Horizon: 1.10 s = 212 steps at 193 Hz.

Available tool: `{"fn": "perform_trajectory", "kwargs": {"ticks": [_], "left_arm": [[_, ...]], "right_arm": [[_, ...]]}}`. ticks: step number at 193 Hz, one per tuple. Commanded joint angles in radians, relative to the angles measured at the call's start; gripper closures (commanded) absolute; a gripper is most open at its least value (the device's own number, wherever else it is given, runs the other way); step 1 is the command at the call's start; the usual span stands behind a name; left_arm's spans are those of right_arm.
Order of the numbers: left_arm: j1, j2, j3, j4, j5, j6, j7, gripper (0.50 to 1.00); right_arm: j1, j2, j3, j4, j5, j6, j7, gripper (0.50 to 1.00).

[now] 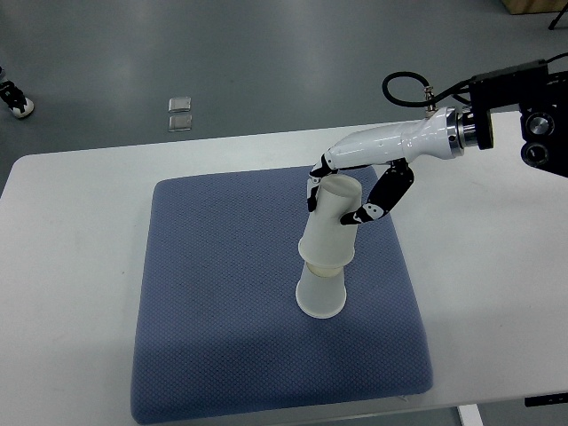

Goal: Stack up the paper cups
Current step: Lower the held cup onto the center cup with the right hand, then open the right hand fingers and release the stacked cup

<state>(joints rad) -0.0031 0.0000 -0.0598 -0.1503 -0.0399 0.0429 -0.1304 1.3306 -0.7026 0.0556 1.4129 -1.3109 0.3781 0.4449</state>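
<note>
A stack of white paper cups stands upside down on the blue mat, leaning slightly to the right at the top. The bottom cup rests rim-down on the mat. The top cup sits over the ones below. My right hand comes in from the right and its black fingers wrap around the top cup near its upper end. Only the tip of the left gripper is in view.
The blue mat lies on a white table. Two small clear squares lie on the grey floor beyond the table. The black and white tip of my left gripper shows at the far left.
</note>
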Motion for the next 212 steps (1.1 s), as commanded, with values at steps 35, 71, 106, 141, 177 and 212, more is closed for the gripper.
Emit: {"fn": "perform_trajectory", "kwargs": {"ticks": [35, 71, 106, 141, 177, 212], "left_arm": [[0.0, 0.0, 0.0, 0.0, 0.0, 0.0, 0.0, 0.5], [0.0, 0.0, 0.0, 0.0, 0.0, 0.0, 0.0, 0.5], [0.0, 0.0, 0.0, 0.0, 0.0, 0.0, 0.0, 0.5], [0.0, 0.0, 0.0, 0.0, 0.0, 0.0, 0.0, 0.5], [0.0, 0.0, 0.0, 0.0, 0.0, 0.0, 0.0, 0.5], [0.0, 0.0, 0.0, 0.0, -0.001, 0.0, 0.0, 0.5]], "right_arm": [[-0.037, 0.015, 0.004, 0.009, -0.001, 0.001, 0.0, 0.893], [-0.064, 0.023, 0.004, 0.008, -0.002, -0.015, 0.0, 0.893], [-0.08, 0.031, 0.003, 0.001, -0.025, -0.038, -0.002, 0.893], [-0.1, 0.043, 0.003, -0.005, -0.076, -0.071, 0.0, 0.893], [-0.123, 0.058, 0.003, -0.026, -0.11, -0.107, 0.0, 0.893], [-0.139, 0.066, 0.003, -0.049, -0.159, -0.139, 0.0, 0.893]]}}
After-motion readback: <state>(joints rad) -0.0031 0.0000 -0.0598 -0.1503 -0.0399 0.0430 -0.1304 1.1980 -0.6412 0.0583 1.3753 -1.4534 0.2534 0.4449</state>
